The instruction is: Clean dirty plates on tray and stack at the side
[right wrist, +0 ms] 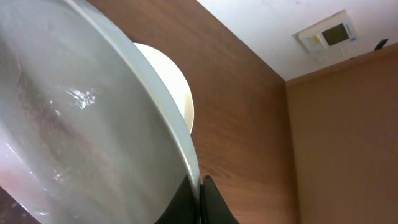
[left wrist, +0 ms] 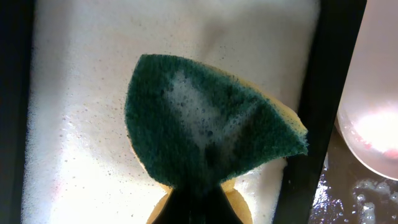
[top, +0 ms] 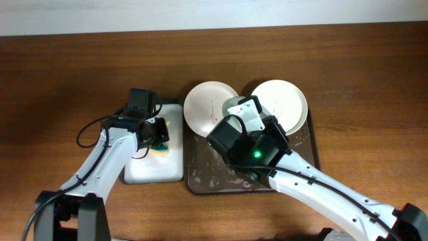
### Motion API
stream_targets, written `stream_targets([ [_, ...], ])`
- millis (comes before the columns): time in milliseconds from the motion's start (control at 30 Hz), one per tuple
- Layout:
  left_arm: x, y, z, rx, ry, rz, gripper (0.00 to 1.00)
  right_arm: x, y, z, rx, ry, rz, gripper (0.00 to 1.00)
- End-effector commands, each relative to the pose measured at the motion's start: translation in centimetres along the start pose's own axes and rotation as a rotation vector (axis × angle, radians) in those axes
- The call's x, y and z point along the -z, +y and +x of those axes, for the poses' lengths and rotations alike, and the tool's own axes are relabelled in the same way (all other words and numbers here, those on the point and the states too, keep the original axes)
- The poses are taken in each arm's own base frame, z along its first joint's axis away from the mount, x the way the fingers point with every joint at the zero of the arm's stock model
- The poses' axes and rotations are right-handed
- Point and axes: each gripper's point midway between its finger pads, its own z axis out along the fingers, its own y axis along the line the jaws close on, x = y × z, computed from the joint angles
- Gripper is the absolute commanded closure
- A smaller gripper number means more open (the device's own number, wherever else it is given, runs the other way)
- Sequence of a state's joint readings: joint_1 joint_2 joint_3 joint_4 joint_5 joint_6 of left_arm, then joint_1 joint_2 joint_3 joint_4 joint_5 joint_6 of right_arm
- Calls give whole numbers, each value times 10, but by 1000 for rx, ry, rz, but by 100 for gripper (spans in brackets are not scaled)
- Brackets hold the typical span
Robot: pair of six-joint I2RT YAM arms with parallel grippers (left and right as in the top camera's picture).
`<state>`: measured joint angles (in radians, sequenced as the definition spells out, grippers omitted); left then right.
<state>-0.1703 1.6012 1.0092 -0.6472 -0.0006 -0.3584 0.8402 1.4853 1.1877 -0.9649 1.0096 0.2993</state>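
Two white plates rest at the far end of the dark tray [top: 304,157]: one at the left [top: 204,104] with thin red smears, one at the right [top: 284,100]. My right gripper [right wrist: 200,196] is shut on the rim of the pale green-grey plate [right wrist: 74,124] and holds it tilted above the tray; a white plate [right wrist: 174,87] shows behind it. In the overhead view this gripper [top: 244,117] is between the two white plates. My left gripper [left wrist: 198,202] is shut on a green and yellow sponge [left wrist: 211,118] over the foamy white tray [left wrist: 74,124].
The small white tray [top: 154,167] lies directly left of the dark tray. In the left wrist view a red-smeared plate [left wrist: 373,124] and the wet dark tray [left wrist: 336,199] show at the right. Bare wooden table [top: 67,80] surrounds both trays.
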Motion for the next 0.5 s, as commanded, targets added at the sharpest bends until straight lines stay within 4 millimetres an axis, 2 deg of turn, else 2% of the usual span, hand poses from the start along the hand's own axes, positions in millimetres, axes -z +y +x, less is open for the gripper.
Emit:
stream_targets([
  [0, -1, 3, -1, -10, 0, -9, 100, -8, -13, -4, -192, 25, -27, 96],
  [100, -1, 3, -1, -10, 0, -9, 100, -42, -12, 8, -339, 161, -169, 96],
  [200, -1, 3, -1, -10, 0, -9, 100, -81, -32, 26, -526, 286, -258, 96],
  [300, -1, 3, -1, -10, 0, -9, 100, -120, -68, 60, -780, 417, -351, 96],
  [467, -1, 3, -1, -11, 0, -9, 100, -154, -136, 123, -1074, 525, -287, 96],
])
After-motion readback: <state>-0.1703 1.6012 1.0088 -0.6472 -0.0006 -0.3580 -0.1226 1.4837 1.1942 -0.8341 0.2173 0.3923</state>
